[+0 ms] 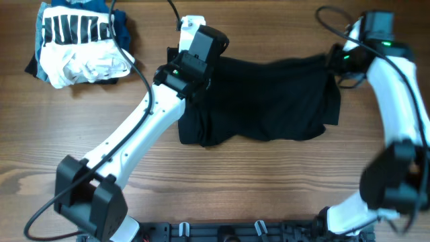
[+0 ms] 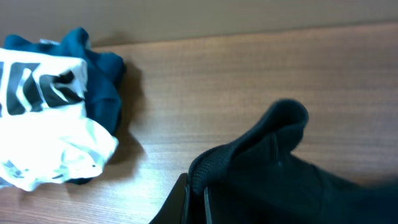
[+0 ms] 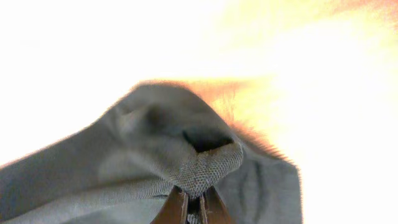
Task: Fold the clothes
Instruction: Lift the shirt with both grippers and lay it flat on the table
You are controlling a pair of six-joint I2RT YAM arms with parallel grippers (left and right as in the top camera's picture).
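The clothes (image 1: pixel 262 101), one black soft shirt, hang held up between my two grippers over the middle back of the table. My left gripper (image 1: pixel 201 70) sits at the shirt's upper left corner, shut on a pinch of black fabric (image 2: pixel 249 162) that bunches up over its fingers (image 2: pixel 183 202). At the upper right corner my right gripper (image 1: pixel 334 62) is shut on the shirt's edge. In the overexposed right wrist view the cloth (image 3: pixel 199 162) looks grey and is clamped between the fingertips (image 3: pixel 194 208).
A bundle of white and blue garments with a black-and-white striped print (image 1: pixel 80 42) lies at the back left, close to the left arm; it also shows in the left wrist view (image 2: pixel 50 118). Bare wooden table (image 1: pixel 255 188) stretches in front of the shirt.
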